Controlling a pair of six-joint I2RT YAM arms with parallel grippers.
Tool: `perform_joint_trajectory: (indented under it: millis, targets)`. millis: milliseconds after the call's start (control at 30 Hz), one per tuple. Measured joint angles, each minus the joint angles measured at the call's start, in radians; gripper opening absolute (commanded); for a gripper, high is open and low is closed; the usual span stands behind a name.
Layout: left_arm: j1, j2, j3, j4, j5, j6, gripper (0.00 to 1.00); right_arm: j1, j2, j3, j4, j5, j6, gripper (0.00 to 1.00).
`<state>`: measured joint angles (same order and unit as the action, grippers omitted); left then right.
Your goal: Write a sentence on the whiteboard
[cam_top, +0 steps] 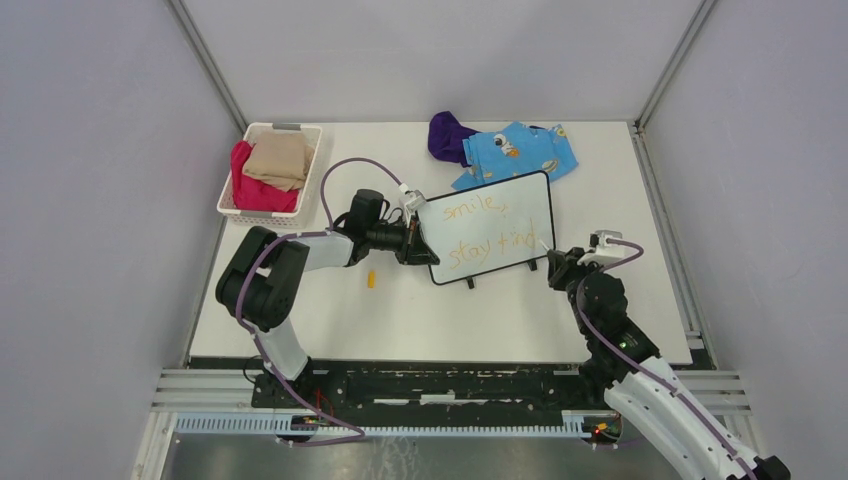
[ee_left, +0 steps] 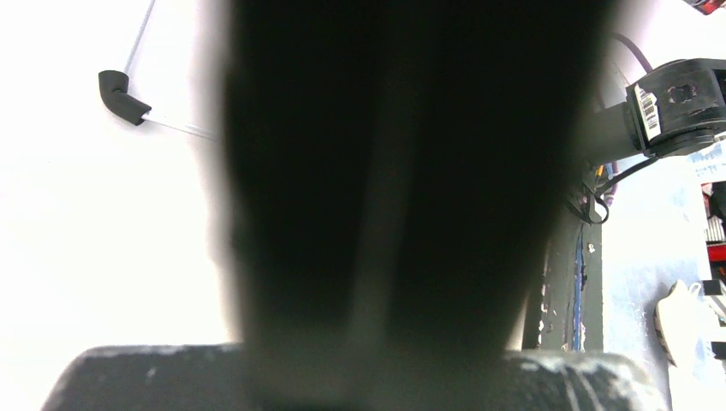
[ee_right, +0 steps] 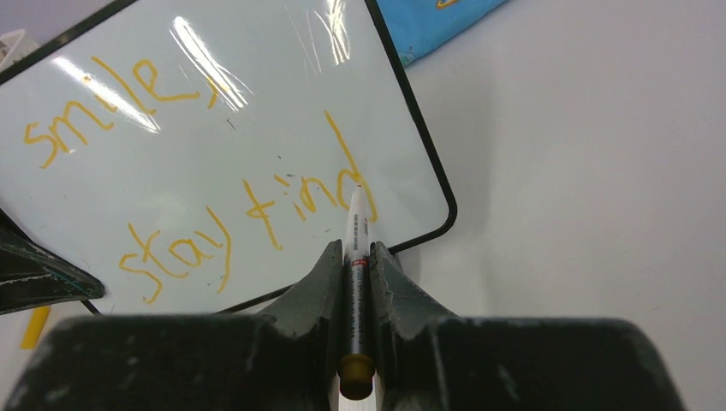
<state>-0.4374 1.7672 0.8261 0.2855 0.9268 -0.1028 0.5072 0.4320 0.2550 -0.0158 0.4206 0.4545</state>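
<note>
The whiteboard (cam_top: 520, 200) stands tilted on its small black feet at mid-table. The sentence (cam_top: 480, 235) is on it in orange, two lines reading "smile, stay kind" (ee_right: 261, 214). My left gripper (cam_top: 420, 245) is shut on the board's left edge. Its wrist view is about half filled by a dark blur. My right gripper (ee_right: 356, 253) is shut on a thin marker (ee_right: 357, 223) by the board's lower right corner (ee_right: 441, 214). The marker's tip lies at the last letter of "kind"; I cannot tell whether it touches. The same gripper (cam_top: 553, 258) sits just right of the board.
A small orange cap (cam_top: 371, 279) lies on the table left of the board. A white basket (cam_top: 312, 165) with red and beige cloths stands at the back left. A blue patterned cloth (cam_top: 520, 152) and a purple cloth (cam_top: 448, 135) lie behind the board.
</note>
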Motion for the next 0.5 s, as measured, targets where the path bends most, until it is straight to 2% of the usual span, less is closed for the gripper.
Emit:
perform_joint_trajectory:
  millis: [500]
  targets:
    - [0.000,0.000,0.000,0.000,0.000,0.000,0.02,-0.034,0.005,-0.047,-0.003,-0.018,0.031,0.00]
